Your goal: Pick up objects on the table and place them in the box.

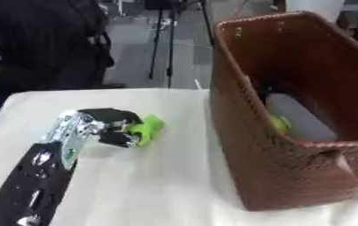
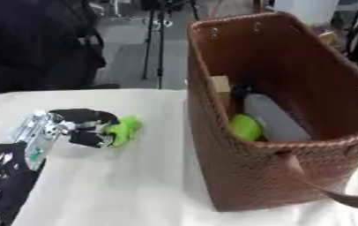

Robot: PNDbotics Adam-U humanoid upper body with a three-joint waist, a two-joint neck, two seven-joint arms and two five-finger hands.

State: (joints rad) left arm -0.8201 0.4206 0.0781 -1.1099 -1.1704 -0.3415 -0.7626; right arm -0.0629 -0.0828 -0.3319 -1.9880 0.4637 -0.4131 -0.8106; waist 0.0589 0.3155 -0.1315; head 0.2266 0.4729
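Left hand point(image 1: 109, 126) open at green object point(image 1: 145, 128), box point(image 1: 251, 132) beside

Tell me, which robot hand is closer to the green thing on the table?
Left. The left hand is open at the green thing on the table. The right hand shows in neither view.

The box point(image 2: 274, 172) stands on the table's point(image 1: 159, 185) right; the left hand point(image 1: 109, 126) and toy point(image 1: 145, 127) lie to its left.
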